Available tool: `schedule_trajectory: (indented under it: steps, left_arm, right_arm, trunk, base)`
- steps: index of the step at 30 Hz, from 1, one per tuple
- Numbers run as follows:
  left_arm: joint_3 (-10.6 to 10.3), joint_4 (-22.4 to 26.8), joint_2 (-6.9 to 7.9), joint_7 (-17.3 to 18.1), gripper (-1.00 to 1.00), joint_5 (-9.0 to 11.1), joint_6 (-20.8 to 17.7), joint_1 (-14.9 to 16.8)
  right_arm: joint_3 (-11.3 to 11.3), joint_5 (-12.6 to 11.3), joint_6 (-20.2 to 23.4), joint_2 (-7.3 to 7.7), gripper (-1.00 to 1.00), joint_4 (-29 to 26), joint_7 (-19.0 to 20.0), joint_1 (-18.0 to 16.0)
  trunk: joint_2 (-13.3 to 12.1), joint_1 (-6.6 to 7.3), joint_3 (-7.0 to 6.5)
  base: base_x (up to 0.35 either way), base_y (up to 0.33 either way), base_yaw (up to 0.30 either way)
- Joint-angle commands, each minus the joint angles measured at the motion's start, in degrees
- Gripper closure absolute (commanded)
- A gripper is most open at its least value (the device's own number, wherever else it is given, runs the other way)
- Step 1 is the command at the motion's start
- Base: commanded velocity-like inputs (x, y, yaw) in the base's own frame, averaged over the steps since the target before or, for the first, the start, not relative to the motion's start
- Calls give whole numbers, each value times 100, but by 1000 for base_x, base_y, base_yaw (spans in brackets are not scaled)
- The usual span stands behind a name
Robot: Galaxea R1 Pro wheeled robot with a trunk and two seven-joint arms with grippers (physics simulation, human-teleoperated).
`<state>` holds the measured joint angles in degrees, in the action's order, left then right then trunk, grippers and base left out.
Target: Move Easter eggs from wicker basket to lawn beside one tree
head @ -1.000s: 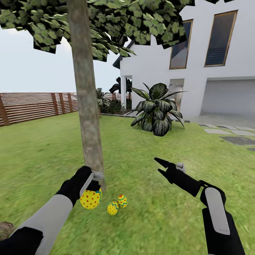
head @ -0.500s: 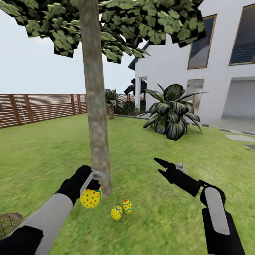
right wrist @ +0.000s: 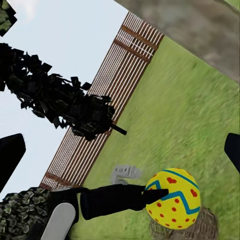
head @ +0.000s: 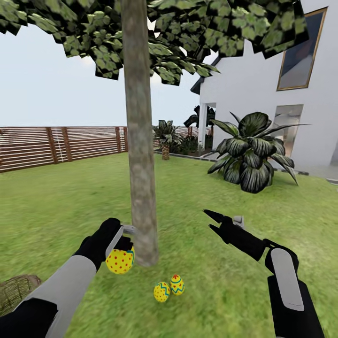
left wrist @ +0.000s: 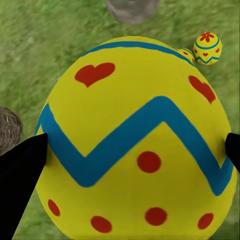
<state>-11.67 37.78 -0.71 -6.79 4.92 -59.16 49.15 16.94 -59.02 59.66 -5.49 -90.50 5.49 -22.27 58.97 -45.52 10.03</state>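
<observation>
The left gripper clamps the third egg above the grass; the two laid eggs and tree sit just beyond it. The right gripper is spread wide, empty.

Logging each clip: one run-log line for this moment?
left tool: shut on third egg | right tool: open | two eggs by tree
</observation>
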Motion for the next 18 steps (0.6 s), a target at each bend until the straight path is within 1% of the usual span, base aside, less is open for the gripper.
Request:
schedule_trajectory:
  steps: [1, 8, 13, 18]
  left_arm:
    - [-19, 1, 1, -59, 100, 57, -17, 6]
    - [-19, 7, 1, -76, 100, 62, -25, 7]
    - [-11, 8, -4, -68, 100, 72, -25, 7]
    - [-16, 10, 12, 13, 100, 109, -19, 7]
  right_arm:
    - [15, 57, 34, -5, -100, -3, 58, -6]
    - [11, 57, 34, -5, -100, -3, 58, -6]
    - [11, 57, 34, -5, -100, -3, 58, -6]
    - [19, 48, 34, -5, -100, -3, 58, -6]
  trunk:
    - [5, -3, 4]
    - [5, -3, -26]
    - [5, -3, -48]
    - [5, -3, -69]
  base:
    - [243, -148, 270]
    - [208, -210, 268]
    - [36, -45, 262]
    - [4, -5, 250]
